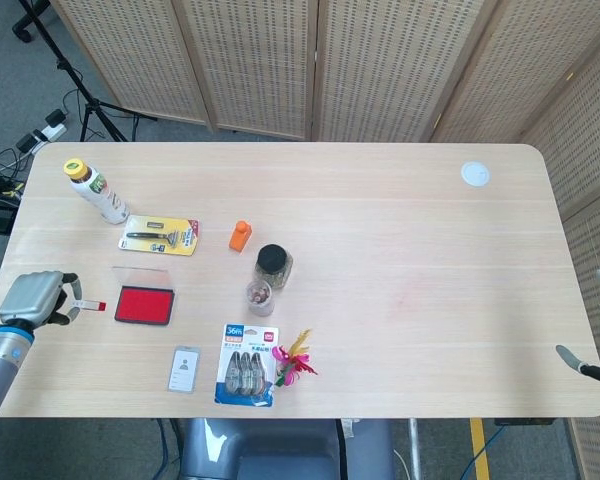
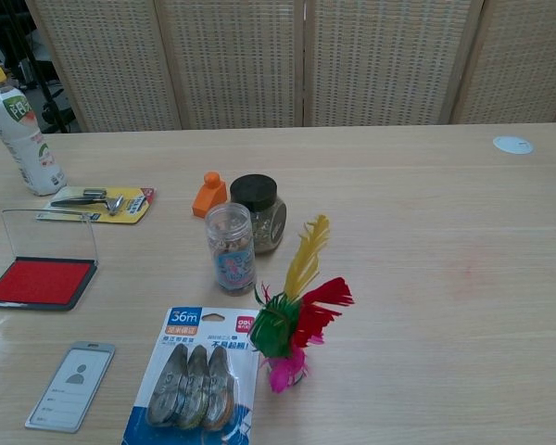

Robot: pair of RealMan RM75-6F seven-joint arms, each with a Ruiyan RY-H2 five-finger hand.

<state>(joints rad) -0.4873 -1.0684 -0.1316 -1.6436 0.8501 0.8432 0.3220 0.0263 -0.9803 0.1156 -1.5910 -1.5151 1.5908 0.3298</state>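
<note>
My left hand [image 1: 35, 298] hovers over the table's left edge, just left of the red ink pad [image 1: 145, 304], which lies with its clear lid open. The hand holds a small white strip, and its red tip [image 1: 88, 304] points toward the pad. Only spread fingertips [image 1: 572, 360] of my right hand [image 1: 598, 330] show at the table's right edge, well apart with nothing between them. Neither hand appears in the chest view, where the ink pad [image 2: 39, 281] sits at the left.
On the left half are a yellow-capped bottle [image 1: 95, 190], a carded razor [image 1: 160, 236], a small orange bottle [image 1: 240, 235], a black-lidded jar [image 1: 273, 264], a clear vial [image 1: 260, 297], a badge holder [image 1: 185, 369], a correction-tape pack [image 1: 248, 364] and a feather shuttlecock [image 1: 292, 362]. A white disc [image 1: 474, 173] lies far right.
</note>
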